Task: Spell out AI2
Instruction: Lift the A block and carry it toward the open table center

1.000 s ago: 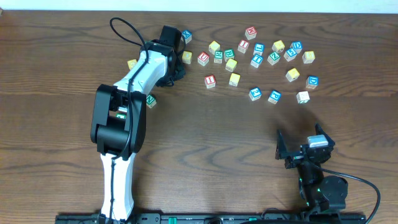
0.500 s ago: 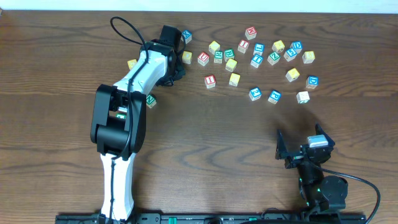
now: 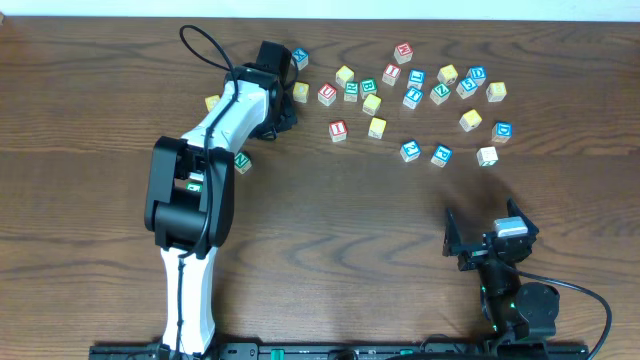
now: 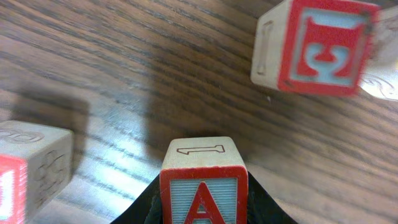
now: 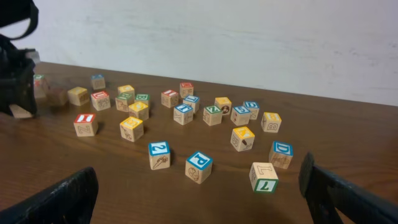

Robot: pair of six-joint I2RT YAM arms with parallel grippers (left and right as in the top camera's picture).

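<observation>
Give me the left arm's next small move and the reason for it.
Probably lift straight up. The left gripper has its fingers against both sides of the A cube, which looks gripped, while a red-bordered cube and another cube at the left stand close by on the table; a vertical lift should clear them without a knock.

Overhead: straight down, far off, over the whole table (image 3: 330, 230). Left wrist: close in, aimed past the left gripper (image 4: 204, 202) at the A cube (image 4: 204, 180) between its fingers. Right wrist: low, near-level, facing ahead of the right gripper (image 5: 200, 196) over the cube scatter (image 5: 185, 114), shared with overhead.
</observation>
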